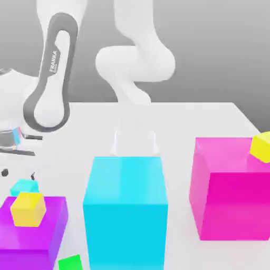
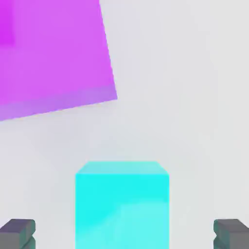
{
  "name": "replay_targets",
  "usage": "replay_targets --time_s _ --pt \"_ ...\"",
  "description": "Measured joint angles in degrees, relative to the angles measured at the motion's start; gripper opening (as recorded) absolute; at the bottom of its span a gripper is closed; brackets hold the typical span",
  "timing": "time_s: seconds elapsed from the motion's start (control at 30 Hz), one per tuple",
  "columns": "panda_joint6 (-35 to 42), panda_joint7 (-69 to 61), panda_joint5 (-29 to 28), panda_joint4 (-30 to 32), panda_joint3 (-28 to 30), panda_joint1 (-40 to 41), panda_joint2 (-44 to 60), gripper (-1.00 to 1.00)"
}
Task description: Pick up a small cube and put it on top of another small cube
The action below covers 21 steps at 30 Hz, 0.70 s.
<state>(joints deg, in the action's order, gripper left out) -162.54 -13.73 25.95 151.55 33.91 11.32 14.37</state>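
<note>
two yellow cubes [image 1: 28, 209], one small cyan cube [image 1: 24, 186]

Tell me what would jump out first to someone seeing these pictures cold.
The big cyan block at front centre of the exterior view, with the big magenta block on that view's right carrying a small yellow cube. On the left, another small yellow cube sits on a purple block, the small cyan cube just behind.
</note>
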Motion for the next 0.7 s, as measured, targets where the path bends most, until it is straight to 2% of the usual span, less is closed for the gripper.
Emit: replay_targets --time_s 0.17,0.2,0.43,0.7 --pt "-3.8 -7.7 10.1 -1.9 -10.0 7.9 6.3 0.0" --pt "-4.3 -8.6 11.4 -2.2 -11.4 9.0 7.1 -1.0" --pt "-4.1 -8.6 11.3 -2.2 -11.3 9.0 7.0 -1.0" --pt "1.2 3.4 -4.6 0.8 2.0 -1.1 -2.4 -1.0"
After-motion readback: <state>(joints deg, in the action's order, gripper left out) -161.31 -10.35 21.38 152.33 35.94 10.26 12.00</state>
